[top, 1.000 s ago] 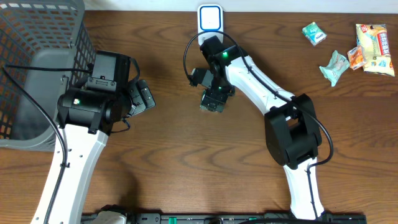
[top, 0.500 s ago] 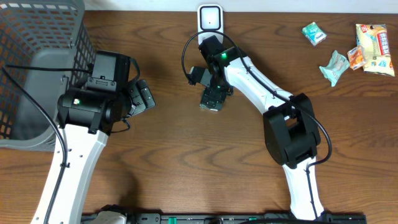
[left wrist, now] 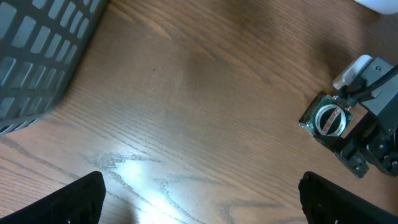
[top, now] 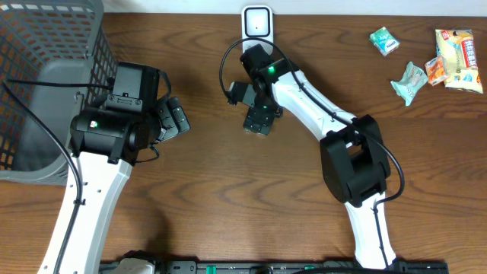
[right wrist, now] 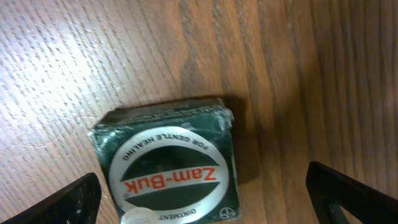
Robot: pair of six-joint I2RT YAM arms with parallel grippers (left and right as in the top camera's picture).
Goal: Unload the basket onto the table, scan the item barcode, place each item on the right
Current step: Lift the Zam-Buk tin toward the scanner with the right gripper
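Your right gripper [right wrist: 202, 199] hangs spread wide over the Zam-Buk box [right wrist: 165, 165] near the worktop's [right wrist: 298, 62] middle — close off-centre and it may skid.

White-linked arms [top: 85, 202] carry black joint housings [top: 354, 164], green indicator lights [top: 268, 72] and looping black cables [top: 222, 72].

One box [right wrist: 165, 168], four packets [top: 409, 82], one basket [top: 95, 53]

A mock shop checkout is suggested: a white barcode scanner [top: 257, 23] is stood at the far edge of a wood-grain tabletop [top: 228, 198], a grey mesh shopping basket [top: 95, 46] is set at one side, and packaged snacks [top: 455, 59] are laid at the other.
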